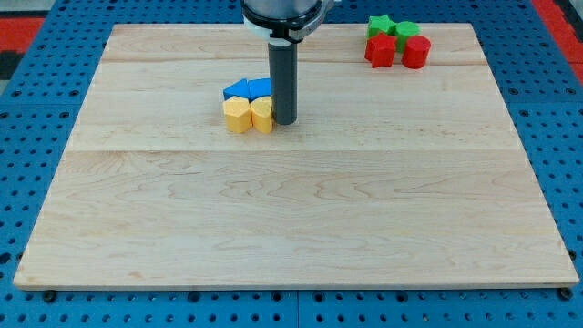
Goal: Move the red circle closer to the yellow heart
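Note:
The red circle (416,51) sits near the view's top right, touching a red star-like block (380,50) on its left. The yellow heart (262,115) lies left of centre, next to a second yellow block (238,115) on its left. My tip (284,121) stands right against the yellow heart's right side, far to the left of and below the red circle. The rod rises from there to the view's top.
Two blue blocks (248,89) sit just above the yellow pair, partly hidden by the rod. A green star (380,25) and a green block (406,32) sit just above the red ones. The wooden board (291,210) lies on a blue pegboard.

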